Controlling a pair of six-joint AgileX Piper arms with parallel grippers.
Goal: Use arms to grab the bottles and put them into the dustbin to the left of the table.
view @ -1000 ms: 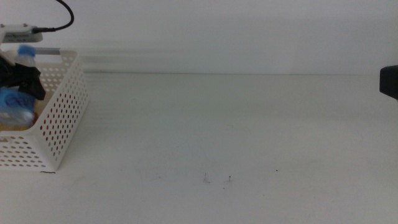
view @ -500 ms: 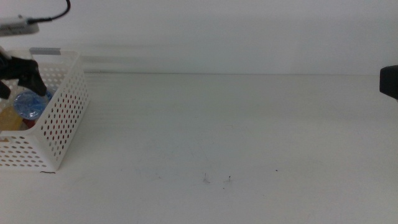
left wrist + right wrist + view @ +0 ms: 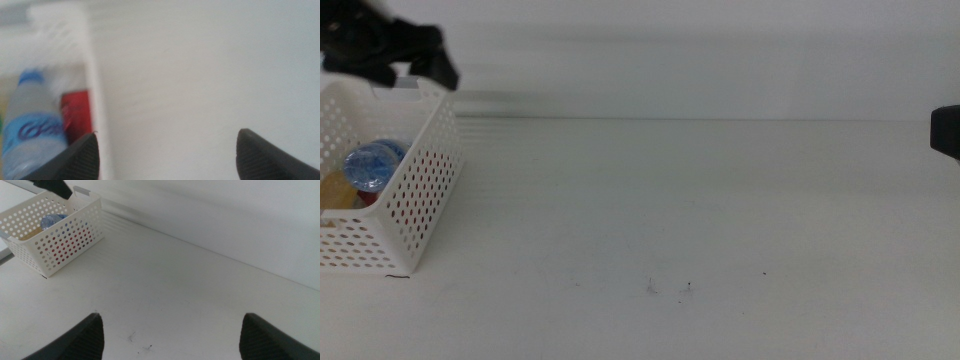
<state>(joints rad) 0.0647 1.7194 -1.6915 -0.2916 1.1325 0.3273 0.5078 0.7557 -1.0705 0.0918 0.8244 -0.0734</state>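
— Status of the left claw (image 3: 405,55)?

— It is above the far rim of the dustbin (image 3: 420,190), at the surface's (image 3: 700,210) left edge. Half a second ago it was lower, at the basket's mouth; it has risen clear. Its jaws are spread wide with nothing between them, as the left wrist view confirms.

— And the bottles?

— The water bottle (image 3: 370,165) lies inside the dustbin, blue cap and label visible. One second ago it was in the claw's grip; it has since been let go. In the left wrist view the red can (image 3: 75,112) lies just beside it against the basket's wall. A yellowish patch shows at the bin's left in the middle view; I cannot identify it with certainty.

— The right claw (image 3: 170,330)?

— Waiting at the surface's right edge, unchanged from the earlier frames. Its jaws stand apart and hold nothing, over bare surface with a few dark specks (image 3: 670,288).
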